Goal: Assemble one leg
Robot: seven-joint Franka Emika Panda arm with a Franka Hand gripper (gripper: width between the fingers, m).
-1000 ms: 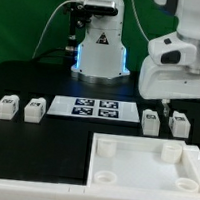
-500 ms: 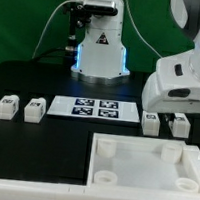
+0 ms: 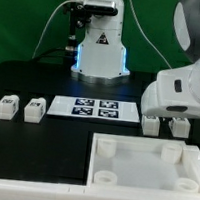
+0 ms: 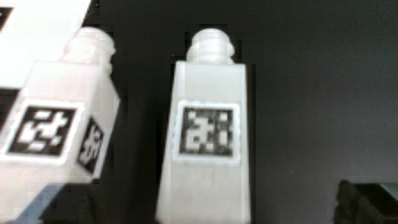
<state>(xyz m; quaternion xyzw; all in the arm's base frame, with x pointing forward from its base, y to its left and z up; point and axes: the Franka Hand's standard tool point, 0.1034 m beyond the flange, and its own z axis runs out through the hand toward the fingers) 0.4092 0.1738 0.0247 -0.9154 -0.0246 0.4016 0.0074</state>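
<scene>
The black table (image 3: 30, 80) carries the marker board (image 3: 95, 110), with two legs (image 3: 6, 105) (image 3: 34, 108) off the exterior view's left of it. Two more legs (image 3: 151, 122) (image 3: 181, 125) stand at its right. A large white tray (image 3: 133, 144) lies nearer the camera.

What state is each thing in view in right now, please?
Left legs: loose on the table, unfitted.
Right legs: loose on the table, ungripped.
Tray: sockets empty.
Gripper: low over the right legs; open.
</scene>
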